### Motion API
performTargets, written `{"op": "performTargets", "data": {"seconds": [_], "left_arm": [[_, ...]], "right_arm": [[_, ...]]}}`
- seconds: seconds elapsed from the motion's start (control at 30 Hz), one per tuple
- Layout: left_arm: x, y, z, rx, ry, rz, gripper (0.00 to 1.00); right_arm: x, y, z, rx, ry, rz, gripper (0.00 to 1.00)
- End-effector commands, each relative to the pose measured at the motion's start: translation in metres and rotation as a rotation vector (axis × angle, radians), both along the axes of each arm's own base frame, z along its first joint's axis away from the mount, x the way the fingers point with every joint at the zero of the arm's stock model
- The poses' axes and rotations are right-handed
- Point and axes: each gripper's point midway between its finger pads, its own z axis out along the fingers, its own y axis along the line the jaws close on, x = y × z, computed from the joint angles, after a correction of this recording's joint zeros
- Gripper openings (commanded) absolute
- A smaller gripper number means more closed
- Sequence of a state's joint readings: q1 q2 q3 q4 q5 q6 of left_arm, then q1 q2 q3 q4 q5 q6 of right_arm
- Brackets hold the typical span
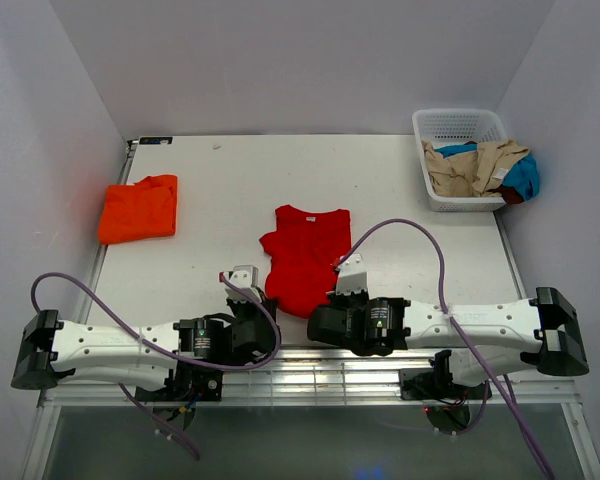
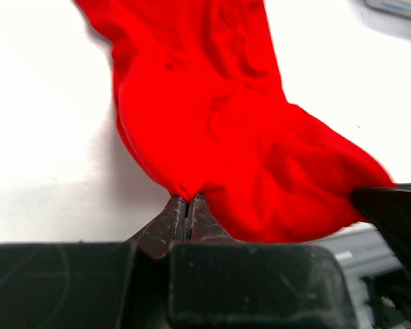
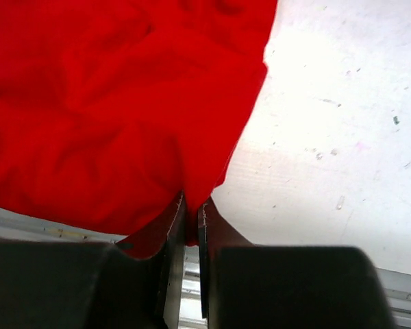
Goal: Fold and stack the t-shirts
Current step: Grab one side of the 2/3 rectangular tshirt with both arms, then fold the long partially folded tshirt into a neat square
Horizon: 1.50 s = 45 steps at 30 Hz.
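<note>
A red t-shirt (image 1: 302, 255) lies lengthwise in the middle of the table, its hem at the near edge. My left gripper (image 1: 263, 302) is shut on the hem's left corner; in the left wrist view the red cloth (image 2: 233, 137) bunches out of the closed fingertips (image 2: 189, 205). My right gripper (image 1: 332, 300) is shut on the hem's right corner; in the right wrist view the cloth (image 3: 116, 103) is pinched between the fingers (image 3: 192, 219). A folded orange t-shirt (image 1: 138, 208) lies at the table's left.
A white basket (image 1: 460, 128) at the back right holds several crumpled shirts, tan and blue (image 1: 485, 168). The table's metal front rail (image 1: 310, 365) runs just under both grippers. Purple cables loop off both arms.
</note>
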State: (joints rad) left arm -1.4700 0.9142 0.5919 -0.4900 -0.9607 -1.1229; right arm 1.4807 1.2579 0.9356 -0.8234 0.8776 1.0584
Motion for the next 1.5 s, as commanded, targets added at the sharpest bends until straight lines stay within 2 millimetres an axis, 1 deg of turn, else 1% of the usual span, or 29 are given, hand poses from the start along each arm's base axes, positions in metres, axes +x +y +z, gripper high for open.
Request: {"op": "performTargets", "data": {"seconds": [0.0, 0.03, 0.17, 0.2, 0.23, 0.27, 0.3, 0.33, 0.37, 0.4, 0.47, 0.5, 0.57, 0.6, 0.67, 0.7, 0.73, 0.8, 0.9, 0.93, 1.03, 1.1, 1.13, 1.17, 1.23, 1.27, 1.33, 1.4, 1.47], "left_arm": [[0.02, 0.02, 0.022, 0.055, -0.136, 0.126, 0.0], [0.022, 0.021, 0.023, 0.063, -0.15, 0.135, 0.0], [0.031, 0.023, 0.026, 0.097, -0.229, 0.177, 0.0], [0.034, 0.018, 0.029, 0.053, -0.249, 0.19, 0.0], [0.037, 0.018, 0.028, 0.127, -0.282, 0.16, 0.0], [0.043, 0.018, 0.03, 0.13, -0.299, 0.161, 0.0], [0.048, -0.001, 0.048, -0.004, -0.32, 0.134, 0.0], [0.058, 0.008, 0.036, 0.061, -0.336, 0.127, 0.0], [0.064, 0.006, 0.039, 0.023, -0.341, 0.13, 0.0], [0.069, 0.004, 0.036, 0.028, -0.336, 0.106, 0.0], [0.084, 0.012, 0.036, 0.07, -0.349, 0.135, 0.0], [0.09, 0.01, 0.039, 0.064, -0.364, 0.135, 0.0], [0.1, 0.006, 0.038, 0.074, -0.376, 0.109, 0.0], [0.104, 0.003, 0.035, 0.096, -0.386, 0.101, 0.0], [0.116, 0.001, 0.039, 0.099, -0.401, 0.096, 0.0], [0.12, 0.0, 0.039, 0.103, -0.408, 0.092, 0.0], [0.128, 0.002, 0.035, 0.122, -0.406, 0.097, 0.0], [0.136, -0.001, 0.039, 0.123, -0.426, 0.085, 0.0], [0.15, -0.001, 0.037, 0.132, -0.433, 0.08, 0.0], [0.155, 0.002, 0.032, 0.148, -0.428, 0.085, 0.0], [0.167, 0.002, 0.033, 0.149, -0.442, 0.082, 0.0], [0.174, -0.002, 0.03, 0.151, -0.447, 0.069, 0.0], [0.181, 0.002, 0.029, 0.157, -0.448, 0.079, 0.0], [0.185, 0.001, 0.023, 0.165, -0.441, 0.077, 0.0], [0.195, 0.0, 0.026, 0.159, -0.454, 0.071, 0.0], [0.199, -0.002, 0.017, 0.177, -0.443, 0.066, 0.0], [0.208, -0.002, 0.02, 0.173, -0.459, 0.071, 0.0], [0.217, 0.0, 0.011, 0.193, -0.449, 0.076, 0.0], [0.224, -0.003, 0.011, 0.19, -0.454, 0.072, 0.0]], "right_arm": [[0.028, -0.007, 0.038, -0.001, -0.185, -0.092, 0.08], [0.033, -0.007, 0.046, 0.0, -0.221, -0.109, 0.08], [0.057, -0.018, 0.055, -0.021, -0.279, -0.194, 0.08], [0.062, -0.02, 0.056, -0.042, -0.29, -0.193, 0.08], [0.067, -0.022, 0.054, -0.063, -0.3, -0.199, 0.08], [0.078, -0.018, 0.057, -0.031, -0.309, -0.222, 0.08], [0.083, -0.018, 0.056, -0.071, -0.317, -0.194, 0.08], [0.09, -0.021, 0.05, -0.086, -0.315, -0.197, 0.08], [0.098, -0.011, 0.054, -0.03, -0.329, -0.2, 0.08], [0.102, -0.012, 0.054, -0.064, -0.34, -0.175, 0.08], [0.115, -0.015, 0.05, -0.068, -0.342, -0.18, 0.08], [0.121, -0.008, 0.052, -0.033, -0.354, -0.181, 0.08], [0.134, -0.011, 0.047, -0.061, -0.353, -0.163, 0.08], [0.14, -0.006, 0.049, -0.035, -0.364, -0.163, 0.08], [0.15, -0.006, 0.043, -0.063, -0.363, -0.146, 0.08], [0.155, -0.003, 0.045, -0.046, -0.373, -0.149, 0.08], [0.161, -0.004, 0.045, -0.044, -0.374, -0.153, 0.08], [0.169, -0.002, 0.044, -0.064, -0.381, -0.137, 0.08], [0.186, 0.004, 0.048, -0.05, -0.403, -0.126, 0.08], [0.192, 0.003, 0.051, -0.04, -0.413, -0.136, 0.08], [0.206, 0.004, 0.048, -0.063, -0.423, -0.132, 0.08], [0.212, 0.005, 0.042, -0.089, -0.421, -0.127, 0.08], [0.217, 0.002, 0.042, -0.091, -0.423, -0.136, 0.08], [0.22, 0.003, 0.039, -0.092, -0.421, -0.139, 0.08], [0.229, 0.002, 0.037, -0.084, -0.426, -0.138, 0.08], [0.232, 0.002, 0.032, -0.093, -0.42, -0.137, 0.08], [0.241, 0.0, 0.028, -0.106, -0.418, -0.136, 0.08], [0.251, 0.001, 0.024, -0.109, -0.421, -0.142, 0.08], [0.259, 0.001, 0.021, -0.122, -0.423, -0.14, 0.08]]}}
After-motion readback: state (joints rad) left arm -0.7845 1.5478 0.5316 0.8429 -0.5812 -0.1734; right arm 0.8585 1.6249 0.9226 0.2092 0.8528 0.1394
